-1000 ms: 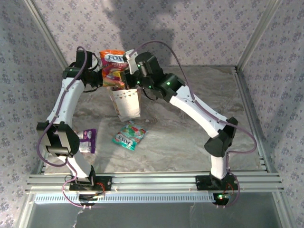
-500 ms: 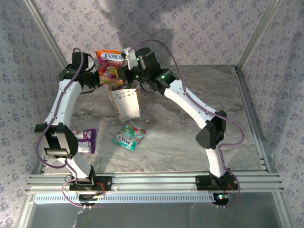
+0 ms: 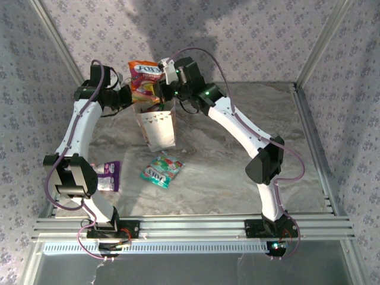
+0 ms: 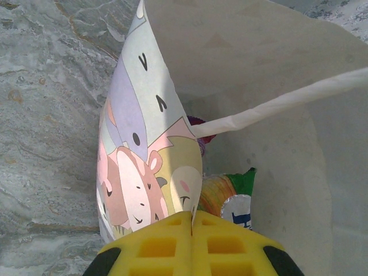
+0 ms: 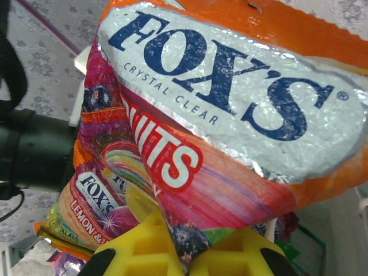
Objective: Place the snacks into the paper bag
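The white paper bag (image 3: 159, 129) stands at the back middle of the table, mouth up. My left gripper (image 3: 129, 98) is shut on its printed rim (image 4: 172, 172), yellow fingers (image 4: 155, 247) pinching the paper. Inside the bag lie snacks: a green packet (image 4: 237, 198) and a purple one (image 4: 196, 123). My right gripper (image 3: 164, 90) is shut on the lower corner of a red-orange snack packet (image 3: 145, 78) (image 5: 230, 115), held upright over the bag's mouth. More packets (image 5: 86, 198) show below it. A teal snack (image 3: 161, 169) and a purple snack (image 3: 110, 176) lie on the table.
A white cord handle (image 4: 287, 100) crosses the bag's opening. Patterned walls close in the back and sides, with metal posts (image 3: 56, 41) at the corners. Open marble table (image 3: 225, 172) lies right of the bag and in front of it.
The right gripper has shifted the red-orange packet slightly left and then right again above the bag's mouth. The left gripper keeps its hold on the rim.
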Available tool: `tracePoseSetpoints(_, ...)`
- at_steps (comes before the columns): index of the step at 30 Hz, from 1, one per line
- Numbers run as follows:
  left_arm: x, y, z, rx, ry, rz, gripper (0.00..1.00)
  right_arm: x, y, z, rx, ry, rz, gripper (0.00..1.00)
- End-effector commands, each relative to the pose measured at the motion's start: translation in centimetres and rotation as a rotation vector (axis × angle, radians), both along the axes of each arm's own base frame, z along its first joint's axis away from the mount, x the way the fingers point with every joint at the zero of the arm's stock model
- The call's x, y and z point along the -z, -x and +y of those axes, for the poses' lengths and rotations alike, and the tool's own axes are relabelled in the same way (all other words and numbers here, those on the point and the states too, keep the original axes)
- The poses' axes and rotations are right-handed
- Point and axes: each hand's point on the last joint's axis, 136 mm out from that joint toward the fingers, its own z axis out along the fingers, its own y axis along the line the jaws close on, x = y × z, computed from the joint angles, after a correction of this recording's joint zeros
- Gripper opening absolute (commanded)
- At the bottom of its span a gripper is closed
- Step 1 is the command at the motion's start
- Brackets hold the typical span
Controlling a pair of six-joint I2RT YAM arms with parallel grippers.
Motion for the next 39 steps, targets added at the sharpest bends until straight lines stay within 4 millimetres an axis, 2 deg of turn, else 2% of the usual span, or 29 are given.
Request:
tracePoseSetpoints(1, -2.4, 1.1, -0.2, 0.026, 0.008, -0.039, 0.02, 1.0, -0.9, -0.8, 0.035, 0.043, -0.007, 0.05)
tracePoseSetpoints(7, -2.8, 1.4, -0.3, 0.032, 0.009, -0.043, 0.02, 2.1, -1.4, -1.3, 0.059, 0.094, -0.014, 0.05)
tracePoseSetpoints(13, -2.7, 1.5, -0.3, 0.035, 0.01, -0.035, 0.02, 2.6, -2.4, -2.9, 0.143, 0.185, -0.046, 0.05)
tracePoseSetpoints(20, -2.3, 1.4, -0.3, 0.035, 0.009, -0.025, 0.02, 2.1, -2.9, -4.4, 0.215, 0.272, -0.114, 0.06)
tracePoseSetpoints(26, -2.2, 1.4, -0.3, 0.035, 0.009, -0.023, 0.02, 3.5, -2.5, -4.4, 0.211, 0.374, -0.132, 0.06)
tracePoseSetpoints(32, -1.8, 1.3, -0.4, 0.038, 0.009, -0.012, 0.02, 5.1, -1.5, -3.1, 0.126, 0.488, -0.169, 0.06)
tracePoseSetpoints(39, -1.2, 1.5, -0.7, 0.048, 0.006, 0.006, 0.02, 5.7, -1.1, -2.3, 0.041, 0.486, -0.13, 0.08)
